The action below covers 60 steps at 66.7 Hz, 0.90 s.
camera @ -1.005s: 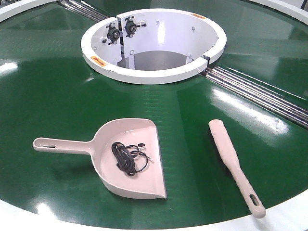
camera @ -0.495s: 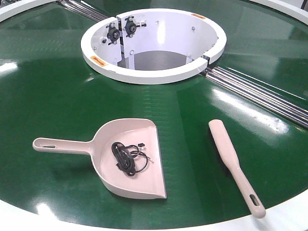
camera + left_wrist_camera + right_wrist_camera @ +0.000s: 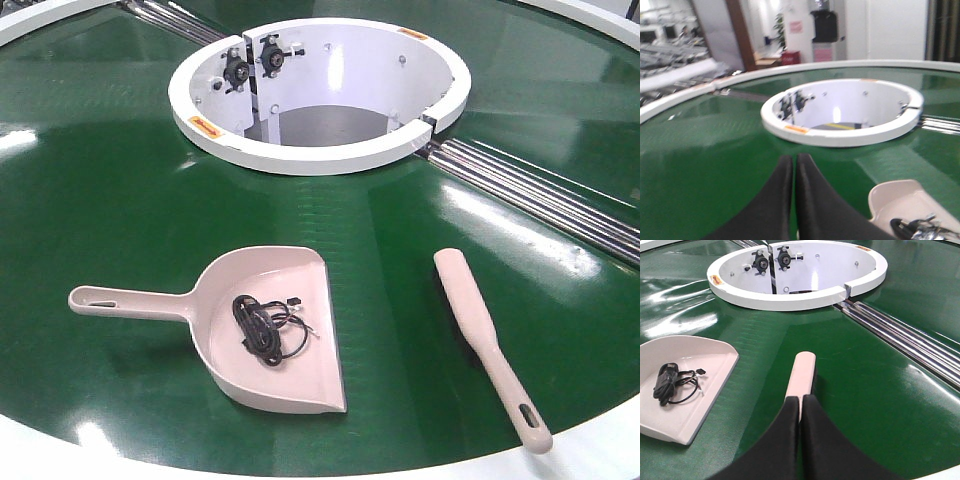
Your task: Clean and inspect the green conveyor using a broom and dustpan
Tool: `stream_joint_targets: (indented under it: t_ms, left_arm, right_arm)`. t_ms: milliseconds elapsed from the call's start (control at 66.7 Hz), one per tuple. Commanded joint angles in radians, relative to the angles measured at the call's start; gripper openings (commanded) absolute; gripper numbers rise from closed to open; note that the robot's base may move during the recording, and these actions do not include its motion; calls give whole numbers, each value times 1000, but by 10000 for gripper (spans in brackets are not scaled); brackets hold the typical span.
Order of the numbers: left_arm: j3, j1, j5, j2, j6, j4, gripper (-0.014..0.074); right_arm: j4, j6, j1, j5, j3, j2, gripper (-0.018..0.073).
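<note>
You are looking at the big shiny dark-green round conveyor belt (image 3: 120, 200) with its white ring (image 3: 320, 160) in the middle and steel rollers (image 3: 540, 195) running out to the right. Two tools are lying flat on the green belt, near the front edge. The wide beige-pink plastic scoop dustpan (image 3: 275, 335) is sitting on the left, with its long handle pointing left and its flat open lip facing right. A small tangle of black cord (image 3: 265, 325) is lying inside it. The long flat beige-pink hand broom (image 3: 485, 340) is lying on the right, apart from the dustpan. Its long side is running away from you, with the slotted handle end close to the front rim and the brush end pointing toward the white ring. Your right hand (image 3: 800, 400) is held up short of the broom and lining up with its long side, so the right arm is the nearer one for it. Its two black fingers are pressing together with nothing between them. Your left hand (image 3: 794, 160) is moving high up, short of the dustpan, fingers together and empty too. To pick up the broom, you are likely going to need to spread the right fingers first and come down across the handle.
</note>
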Motion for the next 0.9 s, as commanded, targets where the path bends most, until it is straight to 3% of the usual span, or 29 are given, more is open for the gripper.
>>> stream_joint_targets:
  t_ms: [0,210,360,885]
  left_arm:
    - [38,58,-48,-24,-9,-47,-6]
    - [292,155,-74,-198,-9,-57,-6]
    - [443,174,-154,-320,-9,-56,-6]
    - [442,173,-123,-311,-9,-55,-6]
  right_arm:
    - [1,-8,-3,-66,-23,12,-8]
    - [1,-8,-3,-66,-23,12,-8]
    - [1,-8,-3,-66,-23,12,-8]
    - [1,-8,-3,-62,-23,12,-8]
